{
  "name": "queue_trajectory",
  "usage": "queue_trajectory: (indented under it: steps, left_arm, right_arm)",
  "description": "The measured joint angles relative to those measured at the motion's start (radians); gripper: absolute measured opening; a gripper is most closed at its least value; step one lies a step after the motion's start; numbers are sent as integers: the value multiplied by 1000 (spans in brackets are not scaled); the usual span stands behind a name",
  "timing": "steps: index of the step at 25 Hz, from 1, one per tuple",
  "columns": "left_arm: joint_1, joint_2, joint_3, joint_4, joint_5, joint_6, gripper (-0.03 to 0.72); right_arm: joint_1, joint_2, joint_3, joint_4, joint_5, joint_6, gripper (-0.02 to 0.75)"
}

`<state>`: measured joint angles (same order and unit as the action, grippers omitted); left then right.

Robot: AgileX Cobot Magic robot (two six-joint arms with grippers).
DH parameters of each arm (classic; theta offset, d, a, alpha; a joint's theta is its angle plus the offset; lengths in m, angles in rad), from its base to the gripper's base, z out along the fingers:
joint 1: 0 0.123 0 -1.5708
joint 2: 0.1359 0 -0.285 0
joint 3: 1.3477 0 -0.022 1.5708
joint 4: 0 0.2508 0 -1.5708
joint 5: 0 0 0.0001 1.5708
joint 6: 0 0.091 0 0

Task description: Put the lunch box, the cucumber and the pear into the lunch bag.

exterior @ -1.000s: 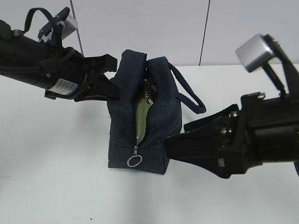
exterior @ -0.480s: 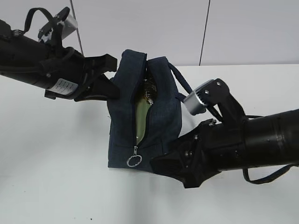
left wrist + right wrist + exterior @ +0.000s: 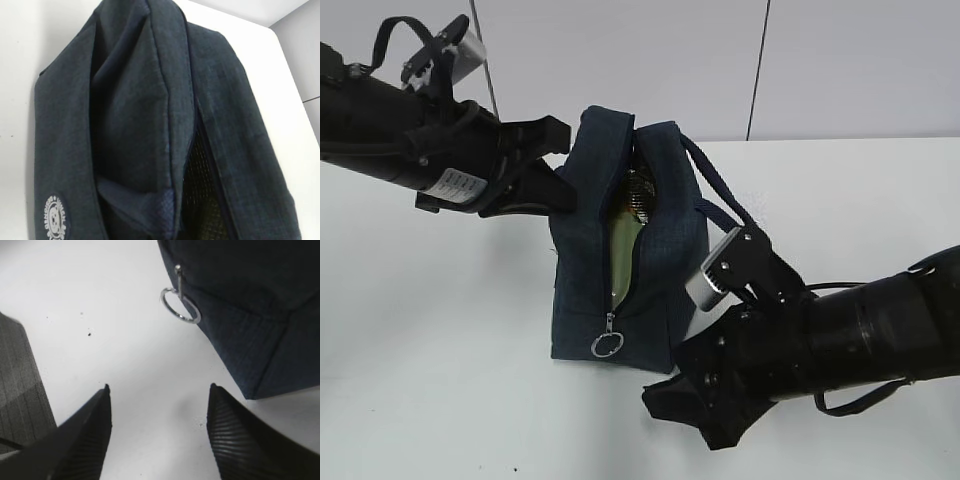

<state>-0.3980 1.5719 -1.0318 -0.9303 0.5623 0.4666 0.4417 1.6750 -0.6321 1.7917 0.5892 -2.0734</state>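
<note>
The navy lunch bag [image 3: 655, 255] stands in the middle of the white table, its top zipper partly open. In the gap I see an olive-green surface [image 3: 623, 245] and something lumpy and yellowish [image 3: 638, 192]; I cannot tell lunch box, cucumber and pear apart. My left gripper [image 3: 558, 165] holds the bag's left top edge; its fingers are hidden in the left wrist view, where bag fabric [image 3: 135, 110] fills the picture. My right gripper [image 3: 672, 400] [image 3: 159, 387] is open and empty, low over the table before the bag's near end. The silver ring pull [image 3: 606, 345] [image 3: 180, 305] hangs just beyond its fingertips.
The bag's loop handle [image 3: 725, 205] droops to the right, above my right arm [image 3: 840, 335]. A dark grey striped surface [image 3: 20, 385] shows at the left edge of the right wrist view. A white wall stands behind the table.
My right arm has swung down and leftwards, from beside the bag to low over the table in front of its near end. The left arm and the bag have not moved.
</note>
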Motion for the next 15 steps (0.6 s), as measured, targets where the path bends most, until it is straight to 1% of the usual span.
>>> queue_trajectory:
  steps: [5, 15]
  left_arm:
    - [0, 0, 0, 0, -1, 0, -15]
    - [0, 0, 0, 1, -1, 0, -15]
  right_arm:
    - [0, 36, -11, 0, 8, -58, 471]
    - [0, 44, -86, 0, -8, -194, 471]
